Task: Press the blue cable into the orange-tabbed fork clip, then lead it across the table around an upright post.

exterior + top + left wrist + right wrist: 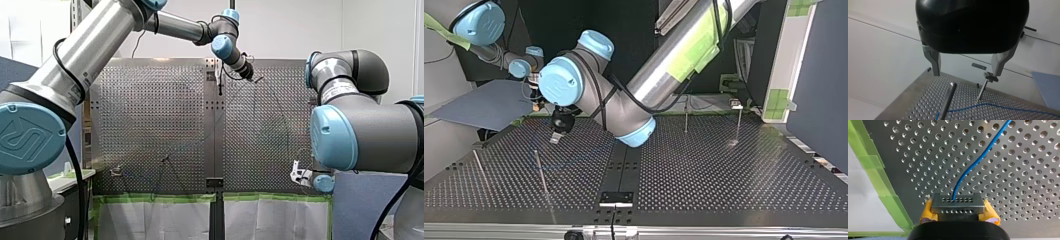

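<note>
While my right gripper (958, 206) pinches the thin blue cable (978, 160), my left gripper (967, 74) shows bare metal jaws spread wide.

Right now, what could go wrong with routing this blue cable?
The blue cable leaves my right end effector from one small pinch, so a hard pull might slip it free. My left end effector hangs open close to an upright post; moving lower could strike it.
</note>
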{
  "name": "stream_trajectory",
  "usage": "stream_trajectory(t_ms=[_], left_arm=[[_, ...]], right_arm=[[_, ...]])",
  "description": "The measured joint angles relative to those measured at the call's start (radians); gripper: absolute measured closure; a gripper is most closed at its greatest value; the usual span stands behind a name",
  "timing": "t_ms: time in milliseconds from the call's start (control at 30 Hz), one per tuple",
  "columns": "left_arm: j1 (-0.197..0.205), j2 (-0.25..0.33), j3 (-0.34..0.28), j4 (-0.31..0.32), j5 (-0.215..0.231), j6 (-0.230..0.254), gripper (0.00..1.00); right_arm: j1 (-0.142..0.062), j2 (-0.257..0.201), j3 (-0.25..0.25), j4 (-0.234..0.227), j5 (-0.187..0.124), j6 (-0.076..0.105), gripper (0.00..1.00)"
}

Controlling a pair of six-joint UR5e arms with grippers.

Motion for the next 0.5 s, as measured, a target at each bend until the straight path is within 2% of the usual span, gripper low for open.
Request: stream_trajectory(t_ms=[167, 500], left_arm=[[0.000, 0.000, 0.000, -0.034, -0.052, 0.003, 0.00], [0.001, 0.000, 0.000, -0.041, -0.141, 0.012, 0.00]], right_arm=[[-0.001, 0.000, 0.000, 0.001, 0.002, -0.001, 1.00], [0.000, 0.000, 0.000, 0.004, 0.002, -0.008, 1.00]])
